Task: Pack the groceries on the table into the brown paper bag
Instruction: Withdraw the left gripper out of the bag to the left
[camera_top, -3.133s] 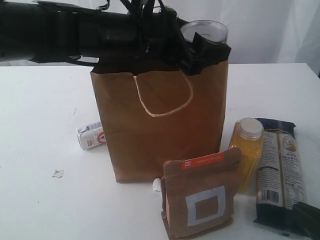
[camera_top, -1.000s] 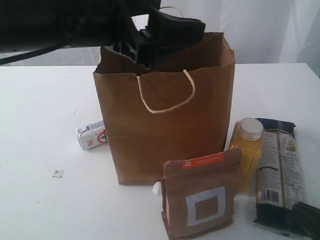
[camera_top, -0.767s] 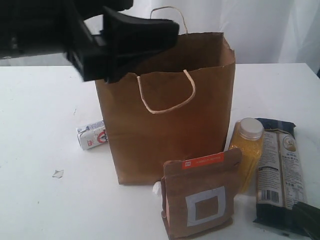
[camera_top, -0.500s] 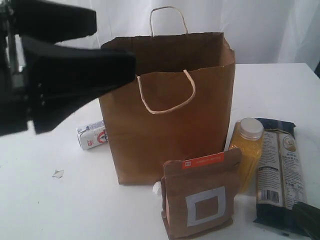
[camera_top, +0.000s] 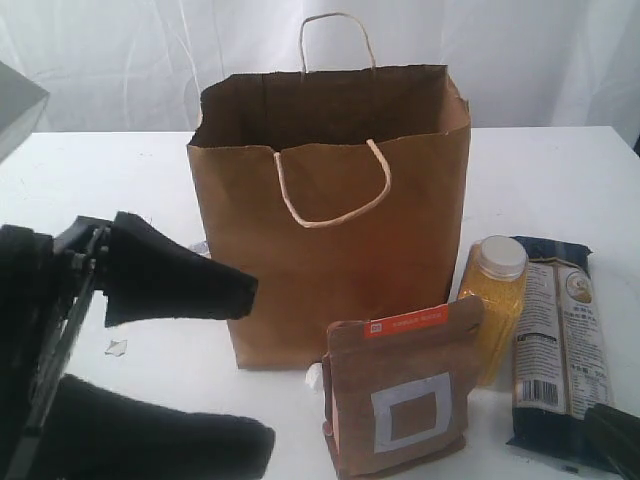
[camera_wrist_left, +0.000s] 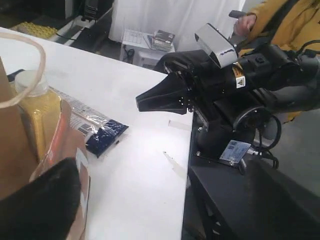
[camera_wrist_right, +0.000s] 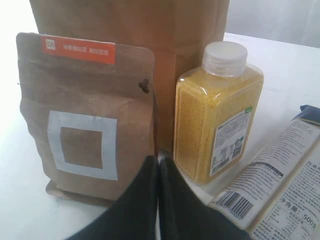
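Tabletop (camera_top: 90, 170); left gripper (camera_top: 258, 370) wide, empty

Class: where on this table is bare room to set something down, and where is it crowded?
Free: table behind the bottle and dark-blue packet, right of the paper bag; also back left of the bag. Crowded: front right, pouch, bottle, packet close together.

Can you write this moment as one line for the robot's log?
left tool open, empty | right tool shut, empty | brown paper bag upright | on table: brown pouch, yellow-grain bottle, dark-blue packet
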